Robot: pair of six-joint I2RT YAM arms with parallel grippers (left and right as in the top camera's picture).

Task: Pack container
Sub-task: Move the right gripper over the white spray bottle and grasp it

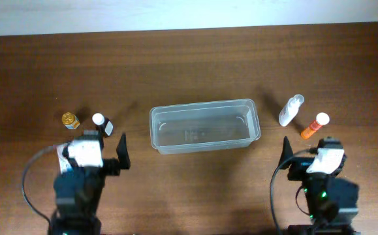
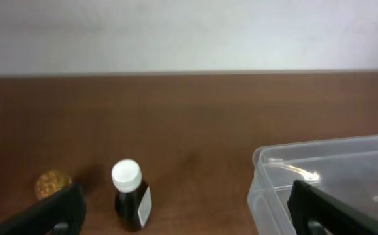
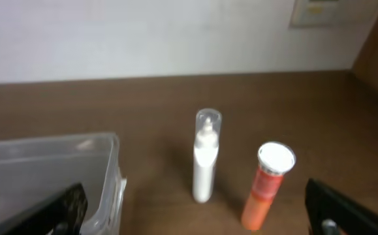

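Left of the container, which sits mid-table, stand a small yellow jar and, nearer to it, a dark white-capped bottle. The left gripper has jaws apart, empty. Right of the container stand a white spray bottle and an orange tube. The right gripper also has jaws apart.

No writing is legible, even on the dark bottle.
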